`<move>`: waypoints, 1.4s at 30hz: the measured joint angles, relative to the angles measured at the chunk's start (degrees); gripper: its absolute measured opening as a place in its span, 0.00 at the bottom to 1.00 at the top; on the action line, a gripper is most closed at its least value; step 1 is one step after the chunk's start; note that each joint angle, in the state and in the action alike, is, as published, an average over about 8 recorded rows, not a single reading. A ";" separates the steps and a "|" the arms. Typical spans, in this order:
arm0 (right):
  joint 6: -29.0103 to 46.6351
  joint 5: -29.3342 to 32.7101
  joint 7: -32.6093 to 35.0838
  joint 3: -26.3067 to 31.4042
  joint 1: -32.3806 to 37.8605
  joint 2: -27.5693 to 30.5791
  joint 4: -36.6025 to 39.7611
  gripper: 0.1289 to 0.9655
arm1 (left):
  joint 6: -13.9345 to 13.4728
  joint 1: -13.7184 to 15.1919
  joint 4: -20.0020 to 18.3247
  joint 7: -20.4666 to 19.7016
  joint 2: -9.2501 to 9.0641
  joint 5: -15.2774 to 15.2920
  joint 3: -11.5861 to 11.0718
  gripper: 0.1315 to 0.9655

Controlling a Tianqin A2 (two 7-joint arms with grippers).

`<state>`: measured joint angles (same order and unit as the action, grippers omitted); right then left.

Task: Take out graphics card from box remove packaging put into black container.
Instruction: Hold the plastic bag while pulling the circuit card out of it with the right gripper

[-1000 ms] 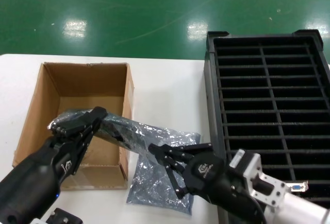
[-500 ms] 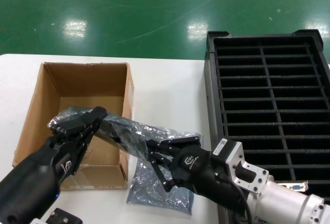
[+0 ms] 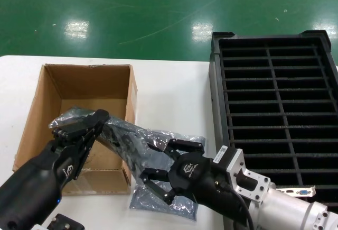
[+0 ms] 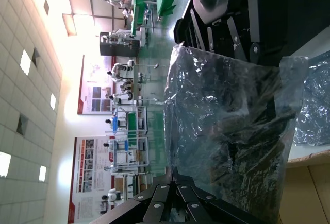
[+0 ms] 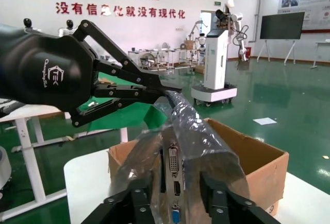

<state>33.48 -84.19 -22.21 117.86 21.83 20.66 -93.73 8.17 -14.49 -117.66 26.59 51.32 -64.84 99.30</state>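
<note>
The graphics card [image 5: 176, 175] sits inside its silver packaging bag [image 3: 129, 137], held slanting over the cardboard box's [image 3: 53, 87] near right corner. Its bracket with a white and a blue port shows in the right wrist view. My left gripper [image 3: 79, 127] is shut on the bag's upper end; it shows in the left wrist view [image 4: 172, 175] and the right wrist view [image 5: 157, 87]. My right gripper [image 3: 168, 162] is open, its fingers [image 5: 136, 203] on either side of the bag's lower end. The black container [image 3: 274, 108] stands at the right.
A second, flat silver bag [image 3: 158, 201] lies on the white table [image 3: 169, 87] between box and crate, under my right gripper. A silver bracket with a blue port [image 3: 302, 191] shows at the crate's near end beside my right arm. Green floor lies beyond the table.
My right gripper has moved left to the bag's lower end and turned, so its open fingers now straddle the bag. The left gripper has held still with the bag.
</note>
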 joint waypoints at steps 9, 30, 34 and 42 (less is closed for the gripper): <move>-1.14 1.27 -3.25 0.05 1.22 -2.46 2.53 0.27 | 0.01 0.00 0.00 0.00 0.01 0.00 0.00 0.01; -3.82 3.68 -7.19 -2.17 1.62 -5.10 4.26 0.07 | 0.00 0.00 0.00 0.00 0.00 0.00 0.00 0.01; -3.56 3.67 -7.43 -2.36 0.61 -4.40 2.47 0.05 | 0.00 0.00 0.00 0.00 0.00 0.00 0.00 0.01; -2.99 2.88 -7.78 -3.56 -2.95 -1.19 -3.40 0.01 | 0.00 0.00 0.00 0.00 0.00 0.00 0.00 0.01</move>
<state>30.49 -81.31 -29.99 114.30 18.88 19.47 -97.13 8.17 -14.49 -117.66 26.59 51.32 -64.84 99.29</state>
